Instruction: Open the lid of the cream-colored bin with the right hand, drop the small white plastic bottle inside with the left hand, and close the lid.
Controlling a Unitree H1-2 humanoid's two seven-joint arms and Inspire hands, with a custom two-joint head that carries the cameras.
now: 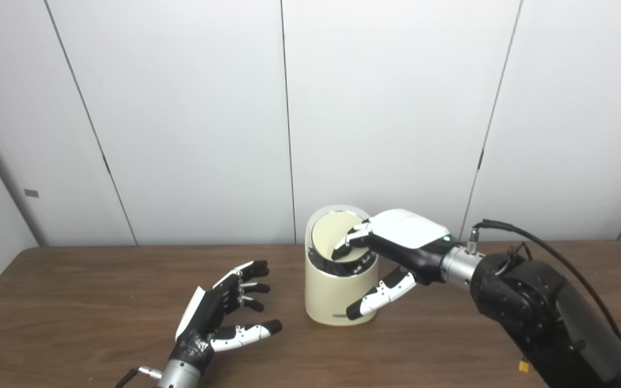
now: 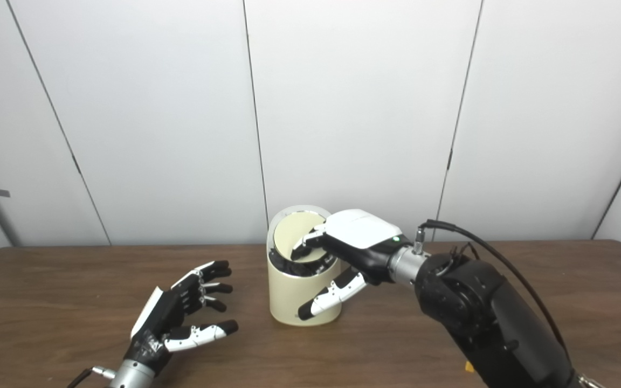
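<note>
The cream-colored bin (image 1: 328, 295) stands upright at the middle of the table. Its round lid (image 1: 331, 230) lies shut, flush in the bin's slanted top. My right hand (image 1: 397, 242) reaches in from the right; its fingertips (image 1: 349, 241) rest on the lid, while the thumb (image 1: 380, 295) hangs apart in front of the bin's wall. My left hand (image 1: 219, 307) hovers low over the table to the left of the bin, open and empty, palm turned toward the bin. No small white bottle shows in either view.
The brown wooden table (image 1: 73, 302) runs the full width of the view. White wall panels (image 1: 181, 108) stand close behind the bin. My bulky right forearm (image 1: 547, 312) with its black cable fills the lower right.
</note>
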